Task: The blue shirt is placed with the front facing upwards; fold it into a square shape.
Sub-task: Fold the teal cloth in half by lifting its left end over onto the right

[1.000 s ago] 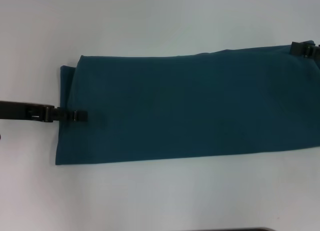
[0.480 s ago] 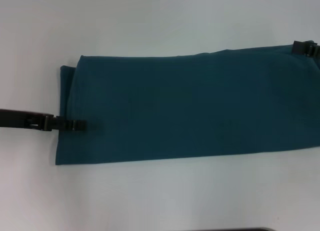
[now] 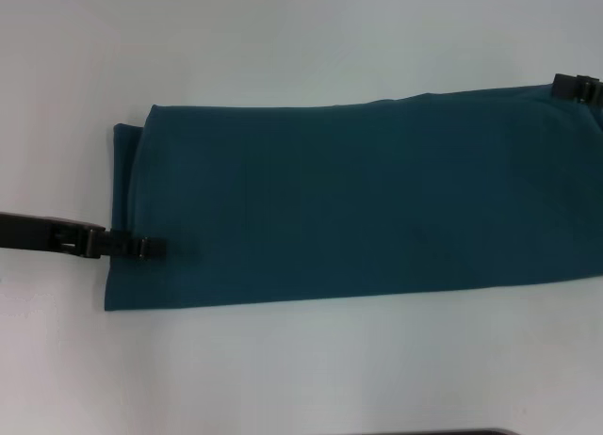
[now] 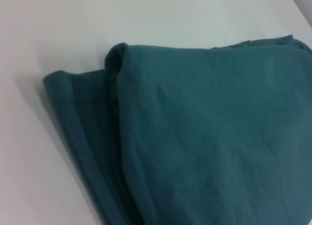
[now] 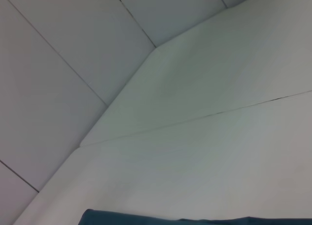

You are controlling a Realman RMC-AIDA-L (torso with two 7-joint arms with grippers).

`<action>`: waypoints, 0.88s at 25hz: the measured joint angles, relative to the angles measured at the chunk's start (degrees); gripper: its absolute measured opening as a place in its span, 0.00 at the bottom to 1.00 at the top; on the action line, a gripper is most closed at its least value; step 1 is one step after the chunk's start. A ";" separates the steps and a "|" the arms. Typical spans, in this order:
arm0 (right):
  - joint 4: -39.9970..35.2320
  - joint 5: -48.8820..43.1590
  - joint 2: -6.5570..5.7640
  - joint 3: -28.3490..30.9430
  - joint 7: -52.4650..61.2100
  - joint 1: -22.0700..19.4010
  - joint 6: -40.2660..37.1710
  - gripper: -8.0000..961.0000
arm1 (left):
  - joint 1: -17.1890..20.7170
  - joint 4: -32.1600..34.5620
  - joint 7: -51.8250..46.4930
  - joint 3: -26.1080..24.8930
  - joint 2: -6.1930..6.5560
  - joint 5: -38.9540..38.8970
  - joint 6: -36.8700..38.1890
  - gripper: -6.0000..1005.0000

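Note:
The blue shirt (image 3: 358,204) lies on the white table as a long flat strip running left to right, with no lettering showing. Its left end is folded in layers (image 4: 83,137). My left gripper (image 3: 153,248) reaches in from the left, with its tip over the shirt's left edge close to the near-left corner. My right gripper (image 3: 577,87) sits at the shirt's far-right corner, at the edge of the head view. In the right wrist view only a thin strip of the shirt (image 5: 195,220) shows.
The white table (image 3: 301,40) extends on all sides of the shirt. A dark object (image 3: 462,432) shows at the near edge of the head view. Beyond the table's edge, the right wrist view shows tiled floor (image 5: 53,64).
My left gripper has slid along the shirt's left edge toward the near corner. The right gripper has shifted slightly to the right. The shirt has not moved.

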 joint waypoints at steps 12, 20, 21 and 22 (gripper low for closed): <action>-0.05 0.03 -0.01 0.00 0.03 0.05 -0.07 0.92 | -0.18 -1.01 0.05 -0.16 0.16 0.01 -1.04 0.82; -0.05 0.03 -0.02 0.00 0.12 0.25 -0.09 0.92 | -0.57 -2.36 -0.29 0.04 0.36 -0.46 -0.11 0.82; -0.05 0.03 -0.05 0.00 0.14 0.25 -0.09 0.92 | -0.66 -2.44 -0.27 0.06 0.36 -0.51 0.53 0.82; -0.05 0.03 -0.10 0.00 0.17 0.26 -0.09 0.92 | -0.77 -2.47 -0.24 0.07 0.32 -0.50 1.10 0.82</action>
